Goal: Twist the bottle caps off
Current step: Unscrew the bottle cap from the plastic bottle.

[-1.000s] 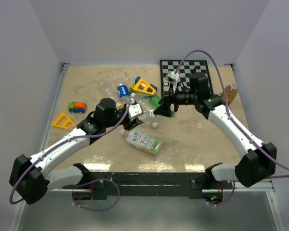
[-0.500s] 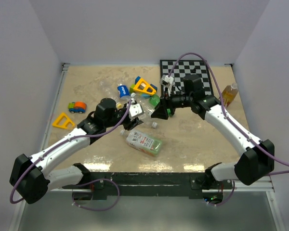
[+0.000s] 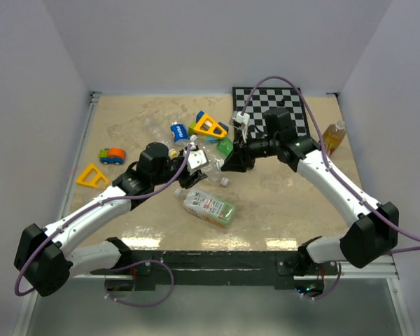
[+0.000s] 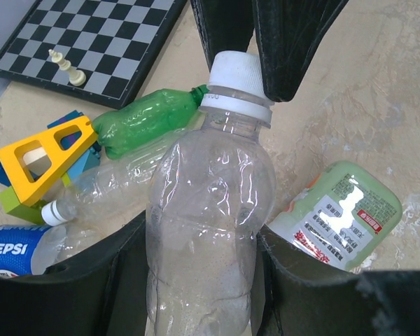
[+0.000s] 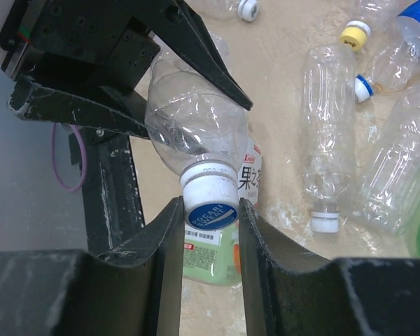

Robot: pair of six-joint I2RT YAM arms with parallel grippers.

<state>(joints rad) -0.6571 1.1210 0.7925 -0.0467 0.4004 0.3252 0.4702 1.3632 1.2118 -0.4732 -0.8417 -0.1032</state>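
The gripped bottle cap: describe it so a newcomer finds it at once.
From the chessboard at the far right, follow the right arm to the clear bottle at its tip. That bottle's cap alone sits between jaws: white sides, blue printed top.

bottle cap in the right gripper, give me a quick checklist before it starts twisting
1. Body of the clear bottle clamped in the left gripper: ok.
2. Fingers of the right gripper pressed on both sides of the white cap: ok.
3. Cap seated on the neck, not yet unscrewed: ok.
4. Cap centred between the fingers, in the right wrist view: ok.
5. Grip tight enough not to slip: cannot tell.
6. The green-labelled bottle lying below is out of the way of the twist: cannot tell.
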